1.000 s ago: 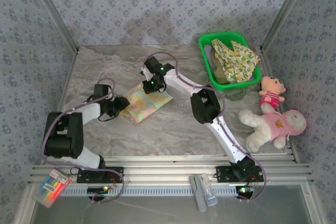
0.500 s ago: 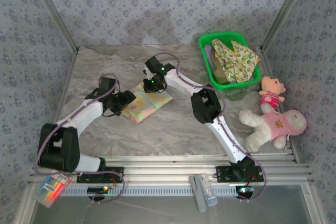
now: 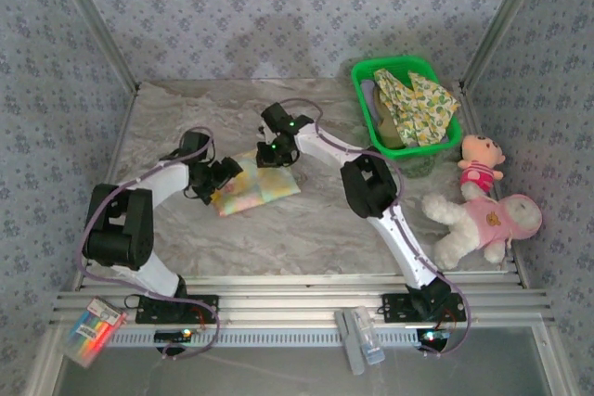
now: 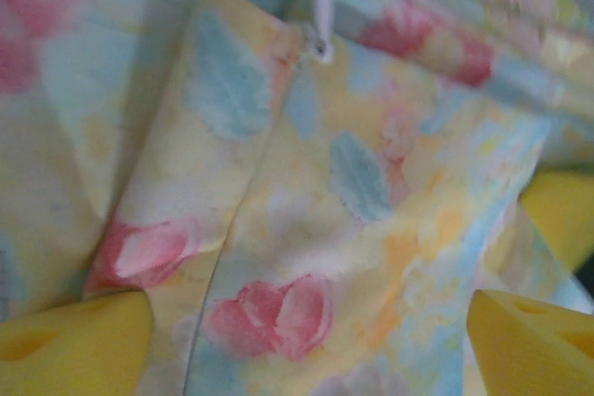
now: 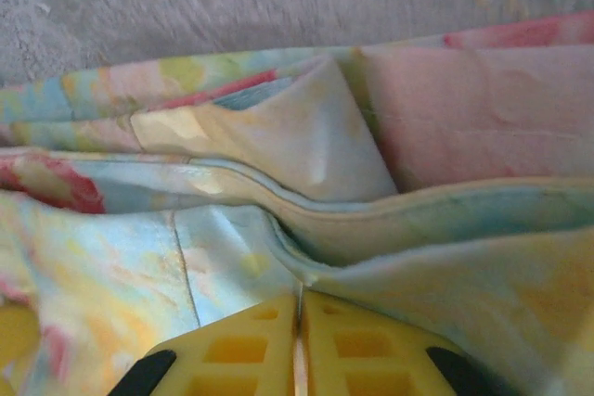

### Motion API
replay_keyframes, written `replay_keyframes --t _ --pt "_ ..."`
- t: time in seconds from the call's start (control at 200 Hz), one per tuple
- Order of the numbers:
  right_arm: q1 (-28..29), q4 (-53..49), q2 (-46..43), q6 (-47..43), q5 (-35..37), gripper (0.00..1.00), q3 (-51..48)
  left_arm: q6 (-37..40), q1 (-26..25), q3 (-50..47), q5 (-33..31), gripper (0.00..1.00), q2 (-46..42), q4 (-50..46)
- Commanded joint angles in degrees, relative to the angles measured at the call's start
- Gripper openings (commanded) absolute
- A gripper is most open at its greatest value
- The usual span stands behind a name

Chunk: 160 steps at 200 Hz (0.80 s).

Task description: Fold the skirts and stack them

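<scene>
Inspector: One floral skirt [image 3: 260, 187], folded, centre-left of the top view. A fruit-print skirt [image 3: 419, 107] in the basket [image 3: 394, 62], upper right.
Clerk: Grippers?
Inspector: Left gripper [image 3: 225, 173] spread wide over the floral cloth. Right gripper [image 3: 276, 157] pressed together at its upper edge.

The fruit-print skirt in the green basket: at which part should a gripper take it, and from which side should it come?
Take the fruit-print skirt by the raised folds at its middle, coming from straight above. It lies crumpled on top in the green basket, whose walls likely block a sideways approach, and the folds offer cloth to pinch.
</scene>
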Motion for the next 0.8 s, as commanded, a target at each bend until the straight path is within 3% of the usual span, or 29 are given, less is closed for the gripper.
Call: replay_keyframes --t 0.0,0.12,0.315,0.545,0.795 --pt "-1.64 3.01 -1.25 9.89 -3.61 0.14 -6.36 10.80 0.18 5.80 -4.41 0.97 -0.96 -11.50" --pt "-2.79 10.14 -1.40 15.16 -8.27 0.14 -10.36 9.88 -4.59 12.39 -3.09 1.00 -4.59 -14.10" --pt "-4.04 16.59 -2.62 19.74 -9.29 0.15 -14.89 -2.83 -12.75 12.68 3.28 1.00 -1.50 -6.18" --pt "-4.58 18.90 -3.39 20.88 -9.90 0.16 -17.41 0.00 -15.41 14.72 -13.35 0.98 5.31 -15.21" --pt "-4.68 20.13 -3.75 21.48 -10.80 0.19 -17.61 5.23 -17.27 17.21 -17.96 0.96 11.65 -17.46"
